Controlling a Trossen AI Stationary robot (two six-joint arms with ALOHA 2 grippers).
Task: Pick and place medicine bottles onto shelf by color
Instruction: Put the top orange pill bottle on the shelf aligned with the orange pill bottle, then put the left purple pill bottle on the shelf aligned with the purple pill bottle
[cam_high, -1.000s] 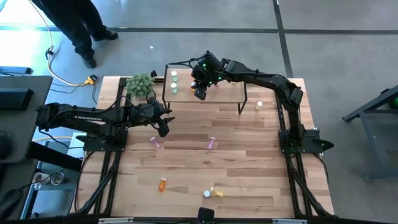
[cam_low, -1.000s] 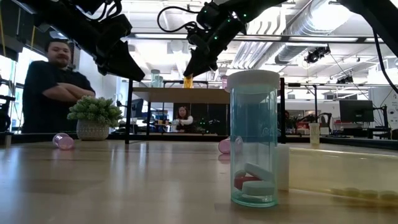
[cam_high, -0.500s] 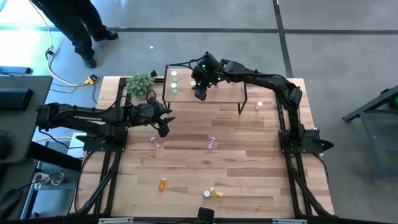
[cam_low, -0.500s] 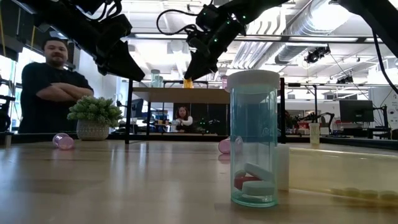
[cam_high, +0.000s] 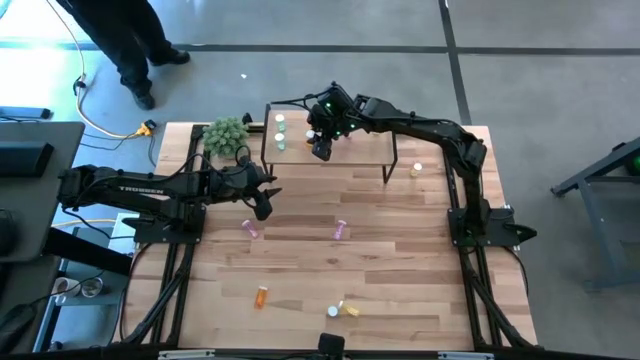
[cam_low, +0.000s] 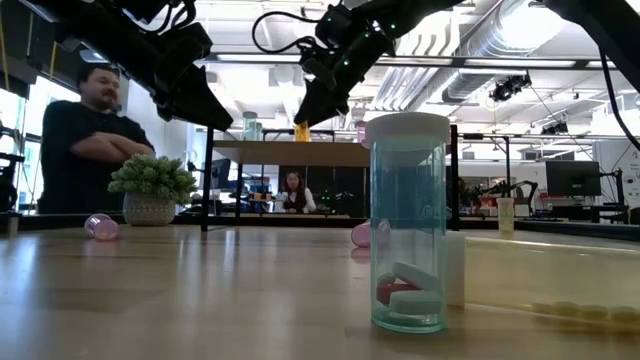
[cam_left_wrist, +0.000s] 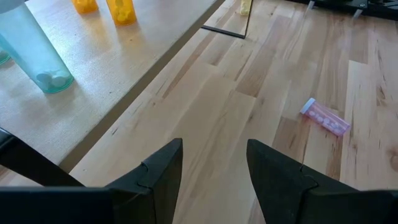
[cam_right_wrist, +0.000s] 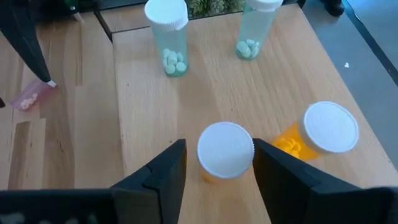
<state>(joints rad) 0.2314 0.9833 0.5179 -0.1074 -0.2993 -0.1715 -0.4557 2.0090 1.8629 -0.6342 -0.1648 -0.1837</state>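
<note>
The shelf (cam_high: 350, 150) stands at the table's far side. On it stand two green bottles (cam_right_wrist: 168, 36) (cam_right_wrist: 255, 26) and two orange bottles with white caps (cam_right_wrist: 225, 152) (cam_right_wrist: 328, 129). My right gripper (cam_right_wrist: 219, 148) is open over the shelf (cam_high: 322, 146). Its fingers stand on either side of the nearer orange bottle's cap, with a gap showing on one side. My left gripper (cam_high: 263, 205) is open and empty above the table, left of middle. A pink bottle (cam_left_wrist: 326, 117) lies on its side on the table ahead of it.
Loose on the table are two pink bottles (cam_high: 250, 229) (cam_high: 341, 230), an orange one (cam_high: 261, 296), a yellow one (cam_high: 351, 309), a green one (cam_low: 407, 235) standing near the front edge, and a yellow one (cam_high: 416, 170) right of the shelf. A potted plant (cam_high: 226, 134) stands left of the shelf. A person (cam_low: 85, 140) stands behind the table.
</note>
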